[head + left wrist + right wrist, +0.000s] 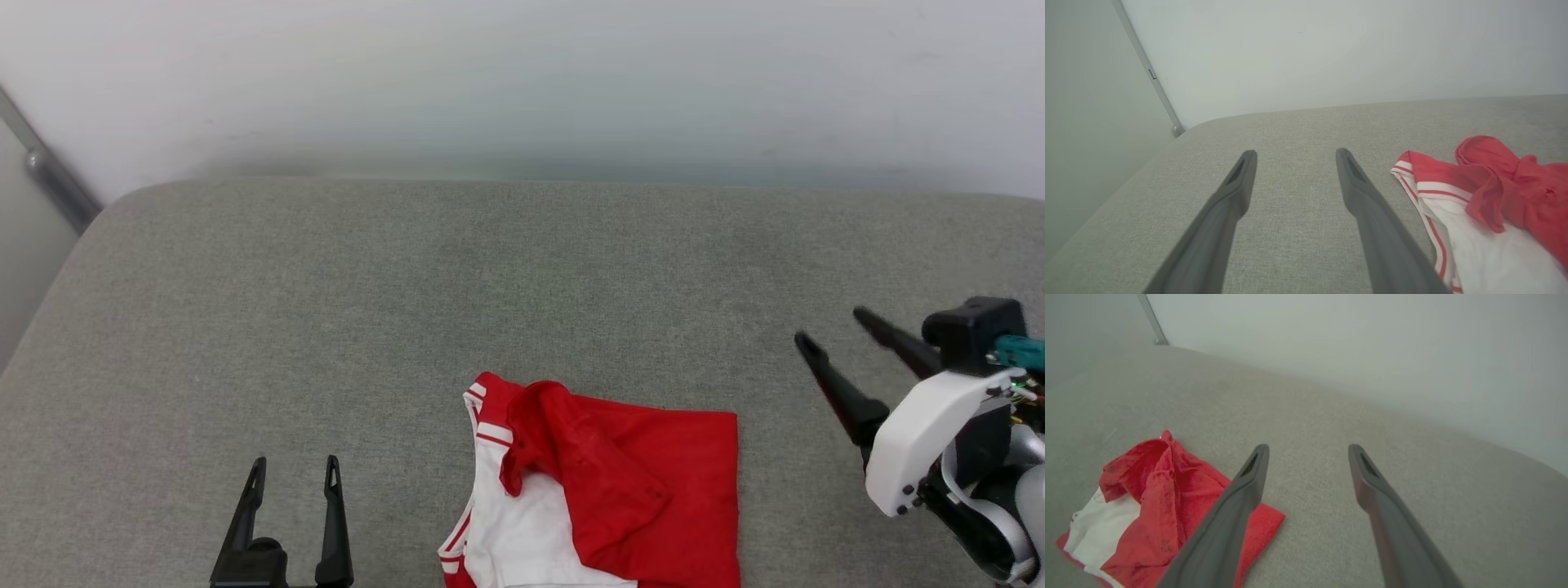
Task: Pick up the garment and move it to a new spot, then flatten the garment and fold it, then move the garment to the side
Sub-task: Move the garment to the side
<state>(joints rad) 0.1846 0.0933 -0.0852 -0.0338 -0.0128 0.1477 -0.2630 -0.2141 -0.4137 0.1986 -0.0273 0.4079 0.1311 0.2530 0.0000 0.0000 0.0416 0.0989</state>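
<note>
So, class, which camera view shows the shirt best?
The head view: the shirt lies unobstructed from above, only its near edge cropped. The left wrist view cuts off much of it; in the right wrist view a finger hides part.

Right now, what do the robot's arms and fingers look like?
The left fingers are two long, thin, dark prongs with a slot near each tip. The right fingers look the same and join a black block, then a smooth white shell over a grey joint. A teal plug and tiny coloured wires sit beside the shell.
</note>
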